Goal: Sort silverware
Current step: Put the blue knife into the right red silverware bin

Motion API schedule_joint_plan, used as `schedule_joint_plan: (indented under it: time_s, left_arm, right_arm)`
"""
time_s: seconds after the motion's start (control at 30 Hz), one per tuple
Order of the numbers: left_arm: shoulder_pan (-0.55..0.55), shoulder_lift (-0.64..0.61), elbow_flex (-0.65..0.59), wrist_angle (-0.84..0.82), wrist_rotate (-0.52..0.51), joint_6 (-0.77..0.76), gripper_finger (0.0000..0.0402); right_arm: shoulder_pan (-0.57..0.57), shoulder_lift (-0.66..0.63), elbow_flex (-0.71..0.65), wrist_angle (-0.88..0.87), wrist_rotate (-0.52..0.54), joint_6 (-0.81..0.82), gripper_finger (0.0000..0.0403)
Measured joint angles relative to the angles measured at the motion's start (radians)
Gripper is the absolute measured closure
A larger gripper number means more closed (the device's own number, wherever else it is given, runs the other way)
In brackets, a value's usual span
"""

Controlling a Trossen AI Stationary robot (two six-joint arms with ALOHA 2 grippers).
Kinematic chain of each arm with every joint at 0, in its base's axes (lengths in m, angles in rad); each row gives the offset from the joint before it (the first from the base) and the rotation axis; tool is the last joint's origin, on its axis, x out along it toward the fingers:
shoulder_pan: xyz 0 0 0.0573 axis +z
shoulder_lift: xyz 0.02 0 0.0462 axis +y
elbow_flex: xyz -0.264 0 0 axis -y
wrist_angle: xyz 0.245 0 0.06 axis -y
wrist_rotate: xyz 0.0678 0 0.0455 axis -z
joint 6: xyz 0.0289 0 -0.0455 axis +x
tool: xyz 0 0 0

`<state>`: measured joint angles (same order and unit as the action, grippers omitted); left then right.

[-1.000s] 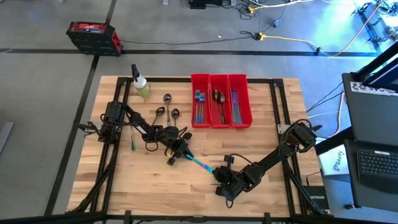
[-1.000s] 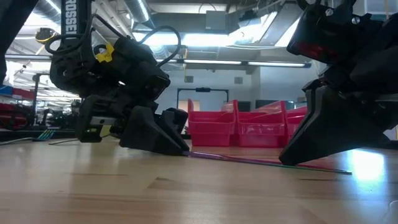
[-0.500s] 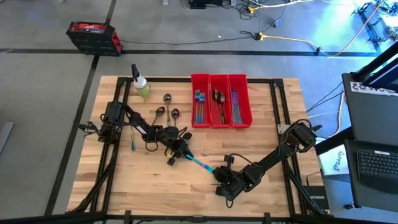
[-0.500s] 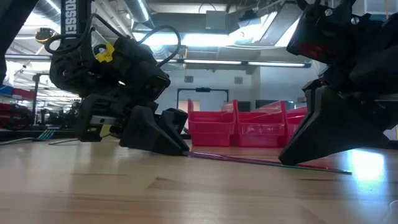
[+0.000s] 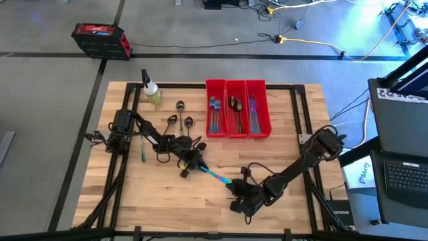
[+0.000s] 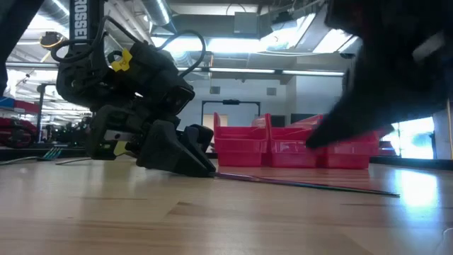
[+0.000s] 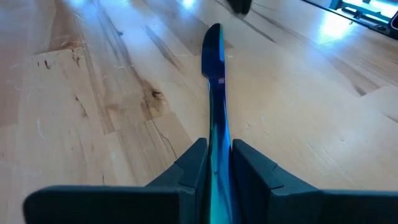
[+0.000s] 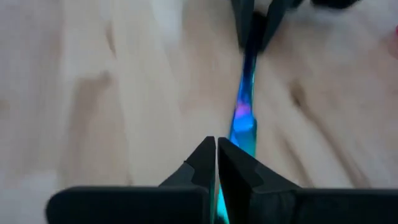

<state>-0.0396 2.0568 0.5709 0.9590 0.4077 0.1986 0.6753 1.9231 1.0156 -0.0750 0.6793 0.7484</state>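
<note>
Item under handling: one iridescent utensil [image 5: 214,175], lying flat on the table [image 5: 281,201] between the two arms, well short of the red bins [image 5: 236,107]. Kind of piece: table knife; a flat, narrow shank and a blade with a rounded free end visible.

Left gripper [image 5: 190,163]: low on the table, fingers narrowed and clamped on the near end of the utensil, one finger against each edge.

Right gripper [image 5: 235,189]: fingers pressed fully together, nothing seen between them, positioned just at the utensil's free end. Contact with that end not determinable; blurred and apparently clear of the table in the low view.

Other silverware: three dark spoons [image 5: 179,117] loose near the bins, further pieces already in the bins.

Handling assessment: judged light, rigid and thin, with a polished, slippery finish; likely to pivot or slide in a grip taken at one end only. Hard to get under while flat on the wood. Recommended hold: across the narrow edges, nearer mid-length. Little risk of breakage.
</note>
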Motion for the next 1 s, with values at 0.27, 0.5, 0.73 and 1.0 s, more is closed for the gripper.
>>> schedule_joint_plan:
  time_s: [0.27,0.5,0.73,1.0]
  left_arm:
    - [0.000,0.002,-0.002,0.067,0.017,-0.059,0.0356]
    - [-0.018,-0.001,0.002,0.121,0.011,-0.108,0.0356]
    - [-0.049,-0.001,0.025,0.135,-0.009,-0.134,0.0357]
    - [-0.087,-0.030,0.066,0.132,-0.055,-0.197,0.0357]
  right_arm:
    - [0.000,-0.072,0.001,0.096,0.086,-0.005,0.0318]
    - [0.019,-0.115,0.002,0.271,0.207,-0.191,0.0235]
    - [0.102,-0.172,0.003,0.371,0.504,-0.316,0.0209]
    - [0.199,-0.193,0.003,0.371,0.721,-0.320,0.0202]
